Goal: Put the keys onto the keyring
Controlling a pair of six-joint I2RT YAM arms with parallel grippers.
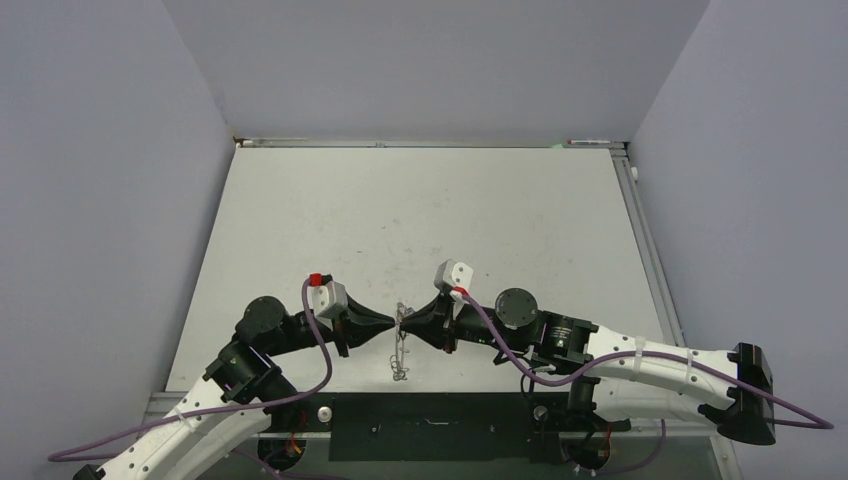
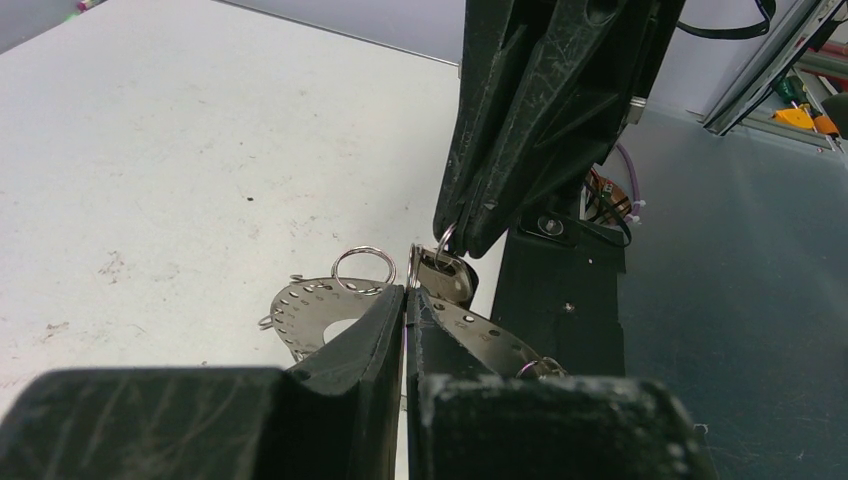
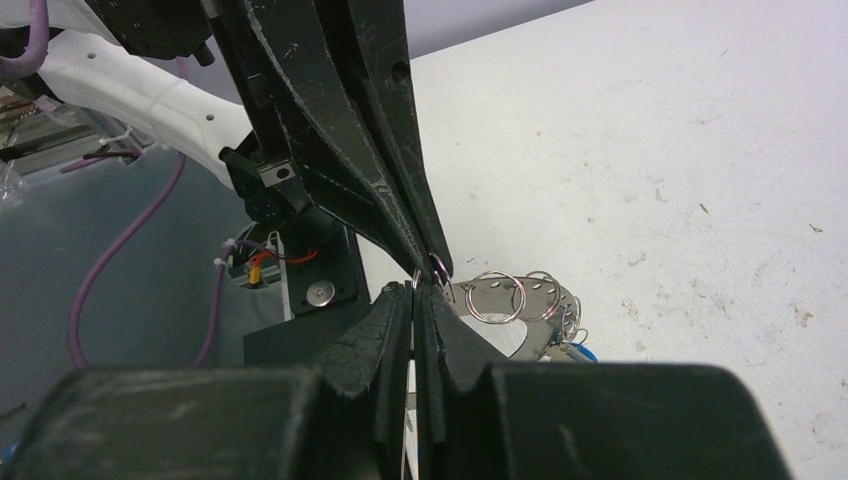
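Nearest the lens, the left gripper (image 2: 405,296) has its fingers pinched on the keyring (image 2: 300,312), hiding the ring's middle. Tip to tip with it, the right gripper (image 2: 456,238) is closed on the wire loop of a dark-silvery key (image 2: 446,278) at the rim. A blue key (image 3: 586,352) barely peeks out behind.
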